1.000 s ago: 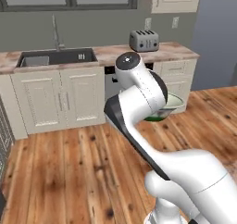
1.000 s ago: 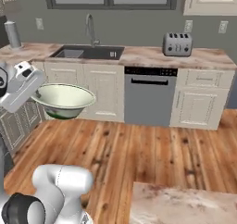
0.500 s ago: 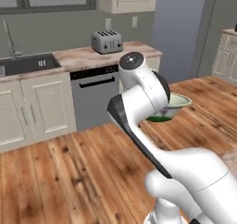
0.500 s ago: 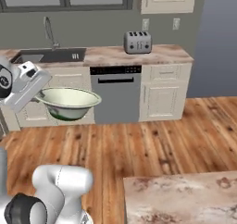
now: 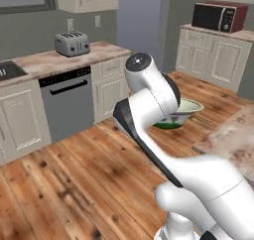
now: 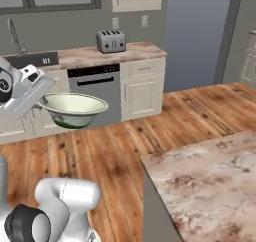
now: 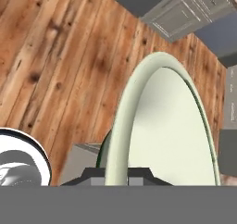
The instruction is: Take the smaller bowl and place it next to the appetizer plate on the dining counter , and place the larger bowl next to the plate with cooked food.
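Claw [image 7: 118, 172] clamps larger bowl [image 6: 74, 108] rim, aloft.

The larger bowl [image 6: 74, 109] looks glazed ceramic — smooth cream inside, faintly glossy. Floor [image 5: 74, 184]: knotty wood planks. The dining surface [image 6: 210, 181] — veined, polished marble. Toaster [image 6: 110, 40]: brushed metal.

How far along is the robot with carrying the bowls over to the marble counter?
Nothing shows as finished: the visible part of the beige, brown-veined marble dining counter bears no bowl or plate. In hand: the claw is shut on the rim of the wide flared cream-and-green bowl, held above the wood floor. Left: setting it beside the cooked-food plate; the smaller bowl's status can't be judged.
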